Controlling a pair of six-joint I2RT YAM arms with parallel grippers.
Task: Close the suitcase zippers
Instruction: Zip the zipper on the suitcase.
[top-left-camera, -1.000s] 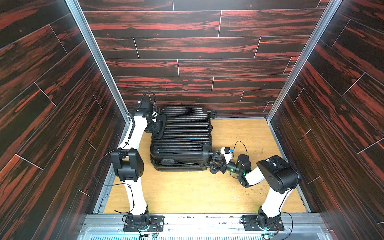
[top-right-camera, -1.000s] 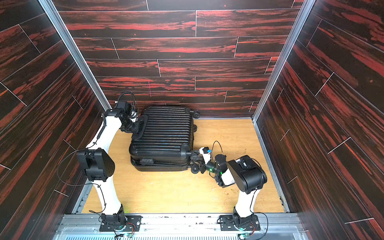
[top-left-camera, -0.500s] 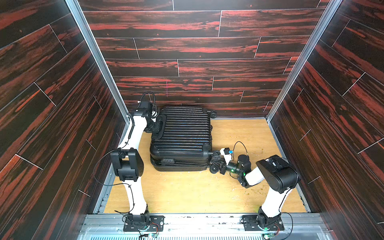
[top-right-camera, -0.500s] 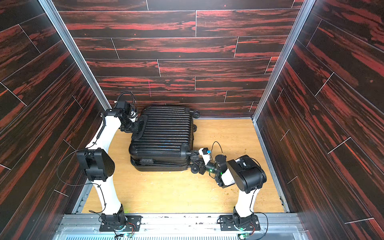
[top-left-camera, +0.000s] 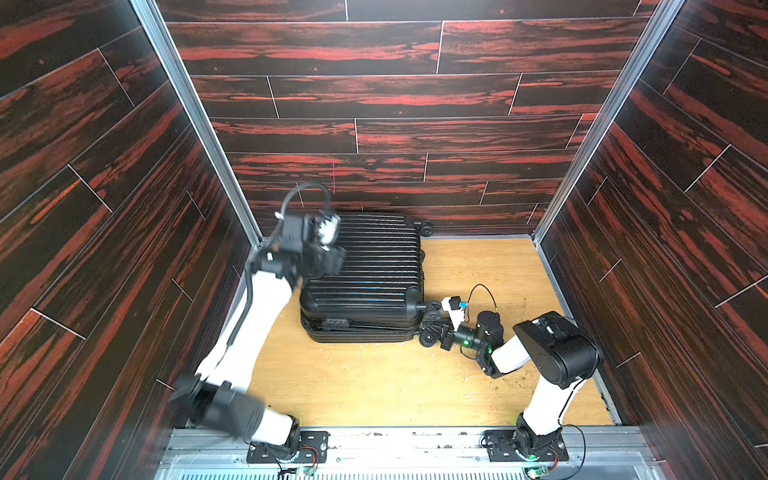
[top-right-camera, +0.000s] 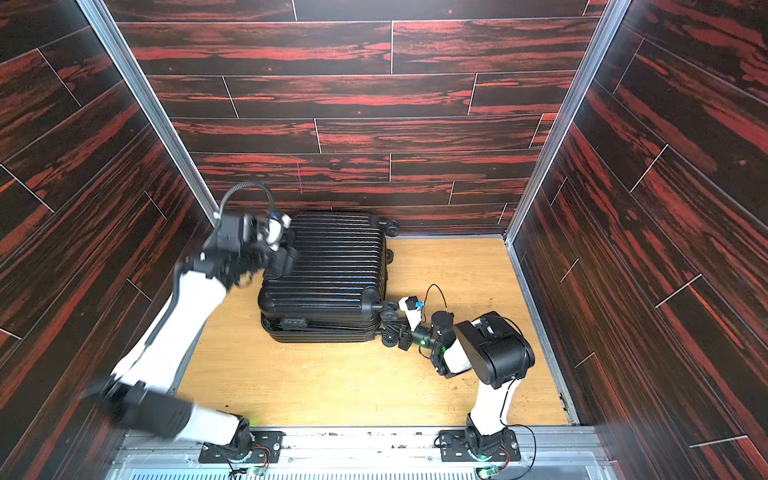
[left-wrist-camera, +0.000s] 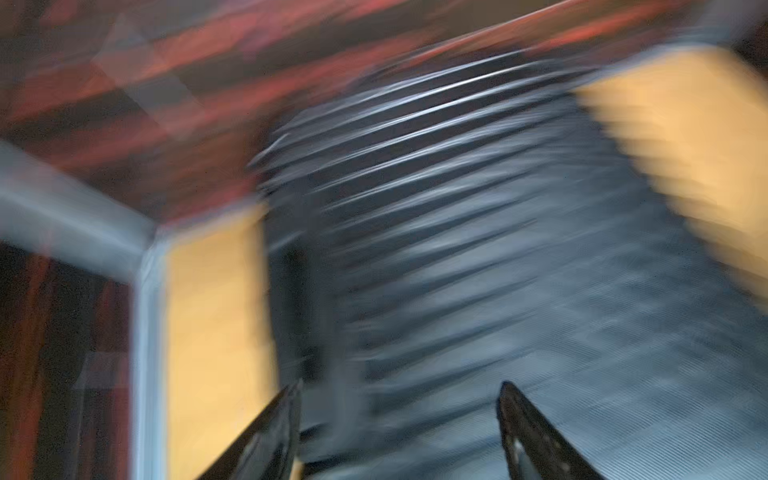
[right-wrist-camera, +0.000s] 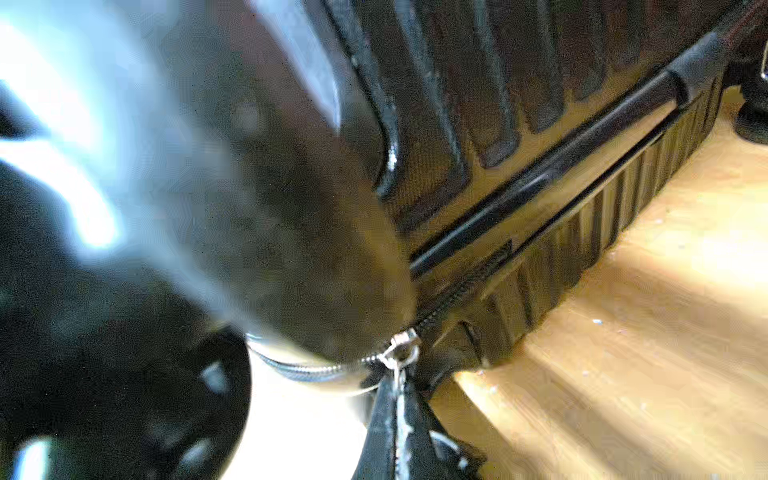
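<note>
Suitcase (top-left-camera: 365, 266) at back-left corner of desk (top-left-camera: 374, 382). My R gripper (right-wrist-camera: 400, 401) clamped on zip pull (right-wrist-camera: 401, 353), wheel (right-wrist-camera: 124, 395) crowding beside; only R wrist view shows it. L gripper (left-wrist-camera: 399, 407) wide over ribbed shell (left-wrist-camera: 457, 208), blurred.

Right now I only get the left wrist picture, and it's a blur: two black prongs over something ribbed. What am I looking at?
Observer: A black suitcase lying flat on a wooden floor. Those prongs are the left claw, open above it.
Visitor: Where's the other arm?
Observer: The right claw is shut on a silvery zipper pull, at the suitcase corner nearest that arm.
Visitor: So it's zipped up?
Observer: No. In a top view the seam along the near side gapes.
</note>
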